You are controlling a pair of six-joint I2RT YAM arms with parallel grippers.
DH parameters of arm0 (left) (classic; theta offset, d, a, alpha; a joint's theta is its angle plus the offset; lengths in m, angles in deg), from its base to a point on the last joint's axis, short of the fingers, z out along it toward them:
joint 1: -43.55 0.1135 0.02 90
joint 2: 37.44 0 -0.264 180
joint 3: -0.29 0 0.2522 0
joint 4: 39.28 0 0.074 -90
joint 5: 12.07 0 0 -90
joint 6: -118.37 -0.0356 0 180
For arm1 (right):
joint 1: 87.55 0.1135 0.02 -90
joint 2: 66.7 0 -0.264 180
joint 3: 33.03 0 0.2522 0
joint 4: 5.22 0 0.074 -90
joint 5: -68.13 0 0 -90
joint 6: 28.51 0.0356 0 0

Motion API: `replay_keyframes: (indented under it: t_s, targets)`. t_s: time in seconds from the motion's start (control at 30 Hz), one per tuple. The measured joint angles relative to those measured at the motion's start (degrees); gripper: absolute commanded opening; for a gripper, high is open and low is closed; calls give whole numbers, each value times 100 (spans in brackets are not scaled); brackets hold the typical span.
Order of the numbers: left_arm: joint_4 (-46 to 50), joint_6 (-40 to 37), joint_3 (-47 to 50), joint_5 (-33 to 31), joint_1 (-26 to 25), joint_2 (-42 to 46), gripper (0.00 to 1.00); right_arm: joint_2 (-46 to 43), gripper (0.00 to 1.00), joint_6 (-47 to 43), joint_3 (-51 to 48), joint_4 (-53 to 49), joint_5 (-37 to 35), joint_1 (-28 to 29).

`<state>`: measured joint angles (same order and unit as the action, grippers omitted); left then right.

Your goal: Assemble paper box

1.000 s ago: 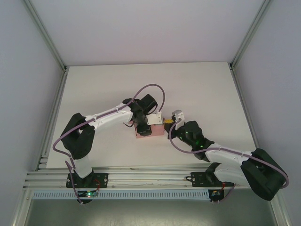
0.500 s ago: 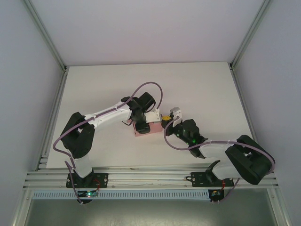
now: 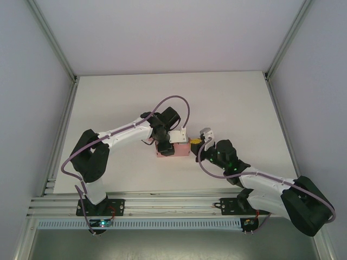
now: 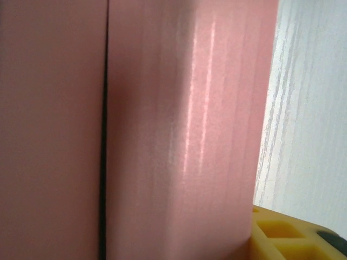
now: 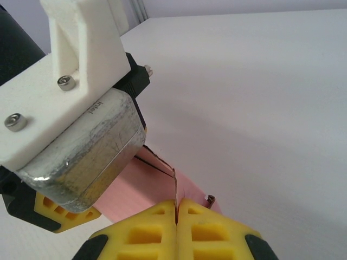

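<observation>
From above, the box [image 3: 173, 149] lies on the desk [image 3: 119, 97] near its middle, slightly toward the near edge, with both arms meeting over it. The left pincer [image 3: 165, 145] comes down on the box's left part, and the right pincer [image 3: 193, 144] reaches in at its right end. At that height the fingers are too small to judge. The right wrist view is much closer. There the right pincer [image 5: 177, 203] has its two yellow fingers [image 5: 211, 227] pressed together on a thin upright edge of pink card, a flap rising from the box [image 5: 135, 189]. Just left of it hang the left arm's camera [image 5: 81, 146], a metal body on a white bracket, and below that a yellow finger [image 5: 54, 208] of the left pincer close against the box. Its other finger is hidden, so I cannot tell how wide that pincer stands. The left wrist view sits so close that the box [image 4: 179, 135] covers most of it: smooth pink card with a dark vertical seam left of centre. A strip of pale woodgrain desk [image 4: 309, 108] runs down the right side. A yellow pad [image 4: 282, 235] touches the box's lower right corner, but which pincer it belongs to cannot be told.
</observation>
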<state>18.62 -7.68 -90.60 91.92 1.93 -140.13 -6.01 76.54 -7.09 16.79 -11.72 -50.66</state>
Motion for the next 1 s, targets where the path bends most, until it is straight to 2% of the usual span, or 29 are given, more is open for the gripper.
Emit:
replay_keyframes:
  t_s: [0.13, 0.33, 0.57, 0.7, 1.0]
  targets:
    - [-2, -72, 2, 85, -4, 2, 50, -227, 0, 24, -20, -234, 13, 0]
    - [4, -127, -7, 328, -44, 9, 50, -702, 0, 577, -17, -719, 85, -52]
    - [24, -122, -15, 354, -66, 7, 50, -505, 0, 970, 212, -964, 76, -79]
    - [33, -94, -15, 332, -63, 7, 49, -260, 0, 955, 229, -682, 4, -31]
    - [129, 61, -48, 160, 4, 4, 49, 734, 0, 682, 120, 708, -839, 365]
